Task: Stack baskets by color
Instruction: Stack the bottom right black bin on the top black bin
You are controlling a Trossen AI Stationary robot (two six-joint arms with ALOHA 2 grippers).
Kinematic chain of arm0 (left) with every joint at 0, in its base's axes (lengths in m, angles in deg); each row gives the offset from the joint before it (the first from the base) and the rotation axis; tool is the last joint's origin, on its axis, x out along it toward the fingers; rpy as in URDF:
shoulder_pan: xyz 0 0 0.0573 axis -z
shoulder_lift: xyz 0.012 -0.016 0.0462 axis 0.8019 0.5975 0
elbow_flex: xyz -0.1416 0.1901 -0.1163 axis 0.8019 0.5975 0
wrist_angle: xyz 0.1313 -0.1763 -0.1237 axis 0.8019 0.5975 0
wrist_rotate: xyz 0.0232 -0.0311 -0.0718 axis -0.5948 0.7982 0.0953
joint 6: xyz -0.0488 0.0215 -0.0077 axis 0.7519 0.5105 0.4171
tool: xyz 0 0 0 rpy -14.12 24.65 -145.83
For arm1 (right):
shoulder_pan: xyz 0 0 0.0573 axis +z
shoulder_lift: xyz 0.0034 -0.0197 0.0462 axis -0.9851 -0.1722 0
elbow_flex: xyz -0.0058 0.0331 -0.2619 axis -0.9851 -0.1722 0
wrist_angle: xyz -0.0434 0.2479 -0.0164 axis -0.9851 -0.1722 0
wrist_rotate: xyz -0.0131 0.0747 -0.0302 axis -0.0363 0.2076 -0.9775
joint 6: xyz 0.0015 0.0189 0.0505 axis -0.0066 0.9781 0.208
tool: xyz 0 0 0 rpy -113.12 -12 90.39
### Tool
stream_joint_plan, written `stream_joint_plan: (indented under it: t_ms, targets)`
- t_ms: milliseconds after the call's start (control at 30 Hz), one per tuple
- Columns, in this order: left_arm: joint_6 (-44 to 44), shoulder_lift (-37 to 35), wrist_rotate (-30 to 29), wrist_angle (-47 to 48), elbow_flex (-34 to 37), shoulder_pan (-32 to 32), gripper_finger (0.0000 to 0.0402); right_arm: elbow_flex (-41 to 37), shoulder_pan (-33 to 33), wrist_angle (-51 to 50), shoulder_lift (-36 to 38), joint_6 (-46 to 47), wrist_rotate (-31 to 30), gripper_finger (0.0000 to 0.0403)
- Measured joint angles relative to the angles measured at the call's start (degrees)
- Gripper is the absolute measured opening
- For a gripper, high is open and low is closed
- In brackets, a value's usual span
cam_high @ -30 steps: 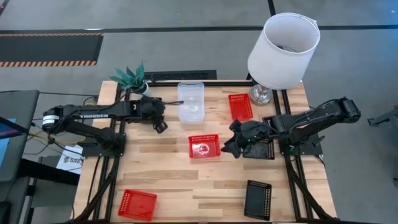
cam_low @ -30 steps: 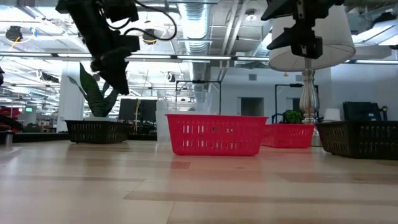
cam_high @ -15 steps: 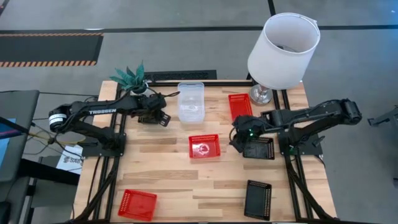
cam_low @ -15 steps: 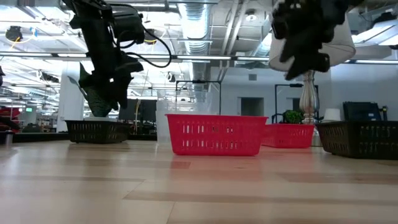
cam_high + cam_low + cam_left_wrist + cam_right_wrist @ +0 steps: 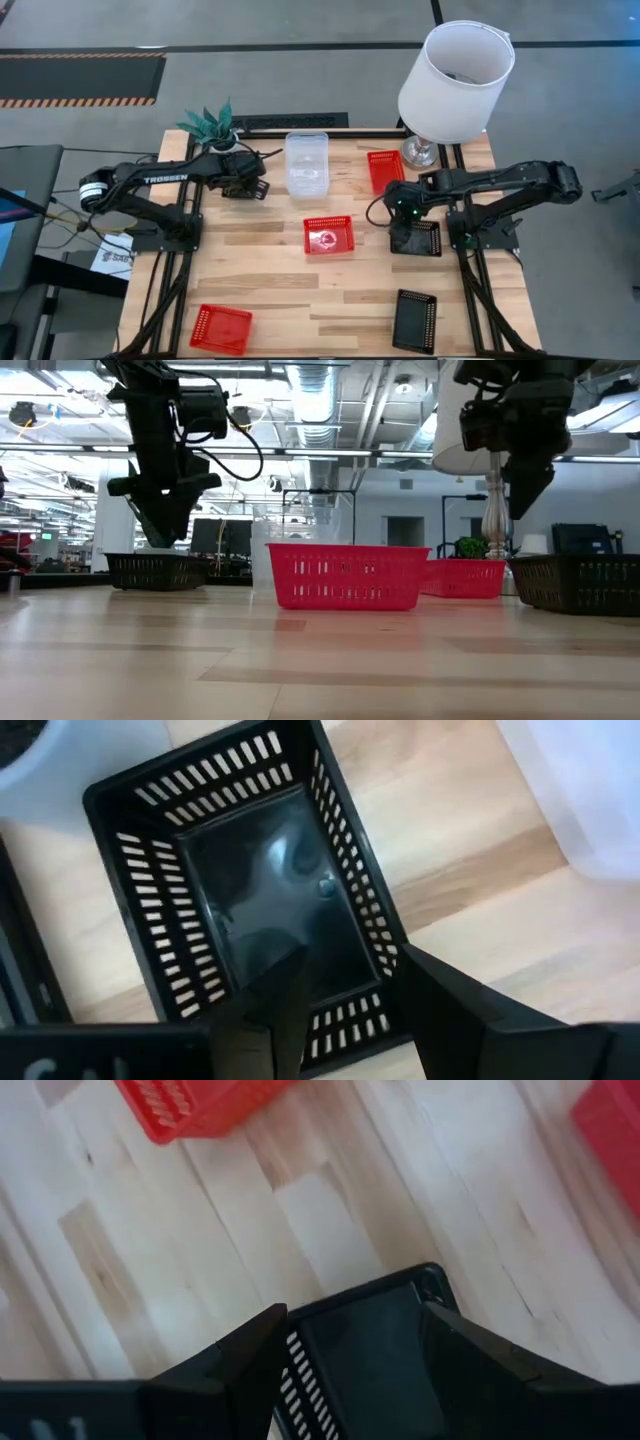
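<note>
**Both grippers poised over black baskets**

We see the left gripper point(image 5: 345, 1005) above a black basket point(image 5: 250, 900) at the far left, beside the clear basket point(image 5: 306, 165), fingers apart astride its wall, not clenched. The right gripper point(image 5: 350, 1345) hovers spread over another black basket point(image 5: 415, 238) at right. Red baskets sit at centre point(image 5: 329, 234), far right point(image 5: 385, 170) and near left point(image 5: 221, 328); a third black one point(image 5: 414, 320) lies near right.

We see two matte black jointed arms; the left arm point(image 5: 165, 182) carries white lettering along its link, the right arm point(image 5: 500, 182) shows a small green light, with thin black cables looping off
</note>
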Motion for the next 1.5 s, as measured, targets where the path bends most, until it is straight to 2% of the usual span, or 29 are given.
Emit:
stream_joint_plan:
  t_ms: [233,467,967,1400,1500]
  targets:
    - [5.51,5.32,-0.42,0.55,0.02,-0.55,0.0139,0.00,-0.33,-0.13,-0.04,-1.40,0.37,0.0249]
    - [6.17,9.95,0.51,0.30,0.04,-0.40,0.0139,0.00,-0.26,-0.22,-0.04,-1.51,0.57,0.0249]
    - [5.85,2.47,0.84,-1.66,-1.49,1.13,0.0139,0.00,-0.38,0.18,-0.04,-2.13,0.57,0.0249]
    - [4.78,8.00,-0.09,-3.22,-1.51,2.98,0.0139,0.00,-0.36,1.44,-0.04,-2.76,0.54,0.0249]
    - [3.18,7.68,-0.96,-3.45,-1.49,2.98,0.0138,0.00,-0.24,0.82,-0.04,-0.12,0.57,0.0249]
